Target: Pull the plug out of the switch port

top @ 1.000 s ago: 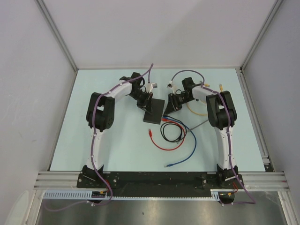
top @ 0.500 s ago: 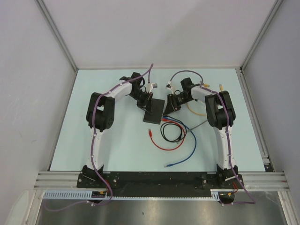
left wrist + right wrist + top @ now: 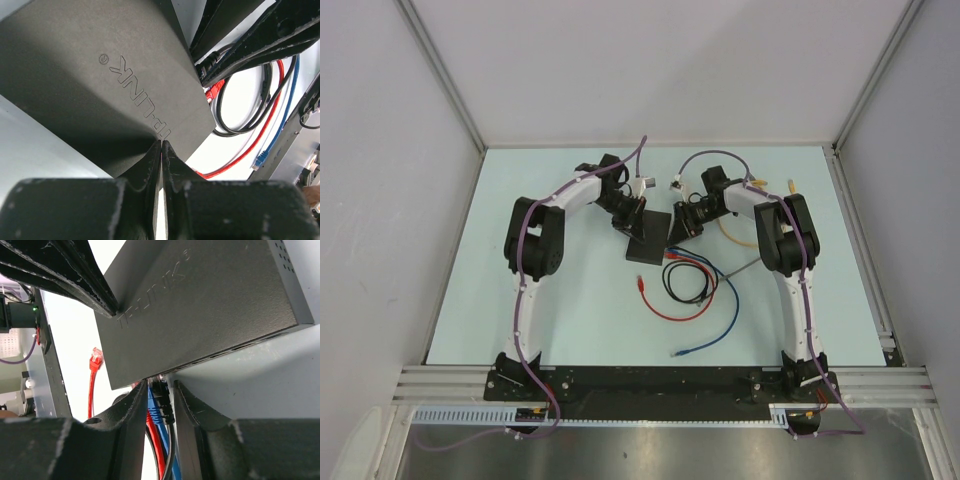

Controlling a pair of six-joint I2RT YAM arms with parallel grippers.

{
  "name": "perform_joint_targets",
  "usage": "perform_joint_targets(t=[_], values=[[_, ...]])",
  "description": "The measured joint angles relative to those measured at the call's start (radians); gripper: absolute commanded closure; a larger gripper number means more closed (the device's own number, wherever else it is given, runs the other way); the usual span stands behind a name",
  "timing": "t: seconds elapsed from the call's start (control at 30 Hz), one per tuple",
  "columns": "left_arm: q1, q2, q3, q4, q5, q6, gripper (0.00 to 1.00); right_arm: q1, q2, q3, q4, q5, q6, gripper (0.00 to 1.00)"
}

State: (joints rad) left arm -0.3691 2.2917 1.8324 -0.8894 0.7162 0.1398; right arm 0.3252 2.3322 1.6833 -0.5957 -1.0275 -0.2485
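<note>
The switch (image 3: pixel 650 240) is a flat matte-black box lying mid-table. In the left wrist view its top (image 3: pixel 100 75) fills the upper left of the frame. My left gripper (image 3: pixel 632 214) is shut, its tips (image 3: pixel 161 143) pressed together on the switch's top near one edge. My right gripper (image 3: pixel 683 226) is at the port edge. In the right wrist view it (image 3: pixel 160 386) is open a little and straddles a black plug (image 3: pixel 166 390) and a blue plug (image 3: pixel 154 407) seated under the switch (image 3: pixel 200 305). Its left finger touches the blue plug. A red cable runs beside them.
Red (image 3: pixel 672 313), black (image 3: pixel 686 282) and blue (image 3: pixel 716 328) cables loop on the table in front of the switch, with a loose red plug (image 3: pixel 640 285) and a loose blue plug (image 3: pixel 680 352). A yellow cable (image 3: pixel 740 240) lies by the right arm. Walls close in on both sides and at the back.
My right gripper has shifted slightly left, closer to the switch's port edge. The left gripper and the switch have not visibly moved.
</note>
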Motion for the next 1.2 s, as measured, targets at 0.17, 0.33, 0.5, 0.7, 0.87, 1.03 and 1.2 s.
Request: perform_joint_targets(t=[0.17, 0.33, 0.5, 0.7, 0.87, 1.03, 1.2], values=[[0.0, 0.0, 0.0, 0.0, -0.001, 0.0, 0.9, 0.003, 0.0, 0.0, -0.003, 0.011, -0.005, 0.76], [0.0, 0.0, 0.0, 0.0, -0.002, 0.0, 0.9, 0.005, 0.001, 0.0, -0.008, 0.017, -0.017, 0.86], [-0.001, 0.0, 0.0, 0.0, -0.002, 0.0, 0.9, 0.009, 0.012, 0.029, -0.042, 0.026, -0.026, 0.95], [-0.001, 0.0, 0.0, 0.0, -0.003, 0.0, 0.9, 0.01, 0.016, 0.04, -0.06, 0.029, -0.037, 1.0], [-0.001, 0.0, 0.0, 0.0, -0.003, 0.0, 0.9, 0.009, 0.016, 0.04, -0.06, 0.032, -0.037, 1.0], [-0.001, 0.0, 0.0, 0.0, -0.003, 0.0, 0.9, 0.006, 0.015, 0.04, -0.063, 0.032, -0.041, 1.0], [-0.002, 0.0, 0.0, 0.0, -0.003, -0.001, 0.9, 0.001, 0.014, 0.04, -0.068, 0.031, -0.064, 1.0]])
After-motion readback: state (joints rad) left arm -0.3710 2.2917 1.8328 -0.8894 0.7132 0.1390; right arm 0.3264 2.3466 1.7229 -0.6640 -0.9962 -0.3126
